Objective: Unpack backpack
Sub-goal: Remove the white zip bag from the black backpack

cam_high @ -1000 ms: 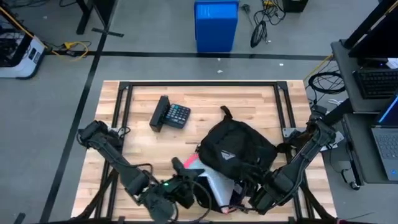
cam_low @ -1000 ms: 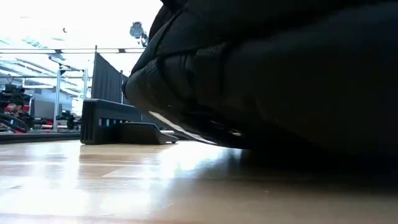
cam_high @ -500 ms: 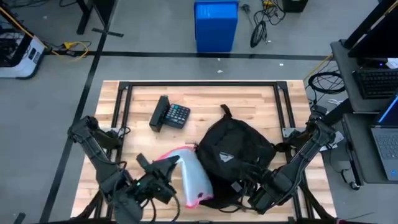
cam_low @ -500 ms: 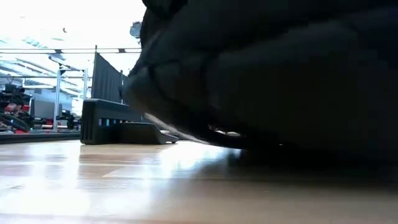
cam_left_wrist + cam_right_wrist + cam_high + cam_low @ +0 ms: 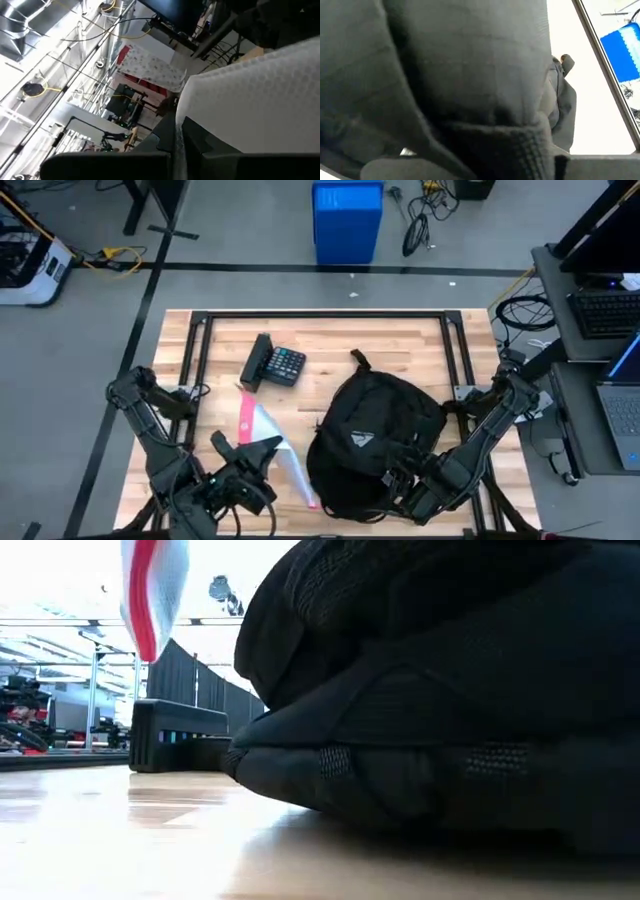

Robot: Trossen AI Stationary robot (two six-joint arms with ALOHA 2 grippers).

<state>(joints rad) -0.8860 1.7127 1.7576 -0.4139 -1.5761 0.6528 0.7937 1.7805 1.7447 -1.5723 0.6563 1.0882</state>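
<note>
Pink-edged white pouch (image 5: 268,442) now pulled clear of rounded black backpack (image 5: 372,442), left hand (image 5: 262,452) clamped on it, right hand (image 5: 400,478) gripping backpack fabric

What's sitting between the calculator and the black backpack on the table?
In the high view, a white padded pouch with pink trim, held by the left end effector, fills part of the stretch between the calculator and the backpack; the rest is bare wood.

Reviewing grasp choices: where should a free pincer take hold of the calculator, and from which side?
Across its narrow width, coming straight down. The calculator lies flat on the table, clear of the backpack, with bare wood on both long sides, so fingers can likely drop beside them. The dark flap at its left end looks like a poorer hold. The left pincer holds the white pouch.
</note>
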